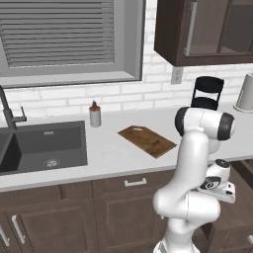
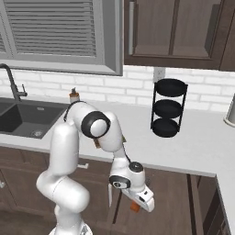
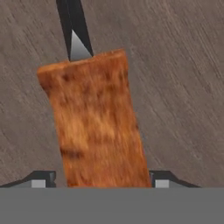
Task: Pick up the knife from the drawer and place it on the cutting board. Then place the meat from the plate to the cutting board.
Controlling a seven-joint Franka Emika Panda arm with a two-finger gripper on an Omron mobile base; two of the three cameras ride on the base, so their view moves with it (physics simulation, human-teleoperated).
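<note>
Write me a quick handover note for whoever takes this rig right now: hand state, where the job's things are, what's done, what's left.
Hand: low in front of the cabinets, below counter level, fingers either side of the knife's orange handle; a firm grip cannot be confirmed.
Knife: blade pointing away from the hand, over the dark wood of the drawer.
Cutting board: on the counter right of the sink, nothing on it.
Done: hand brought onto the knife handle.
Left: lift the knife, set it on the board, then move the meat across.
</note>
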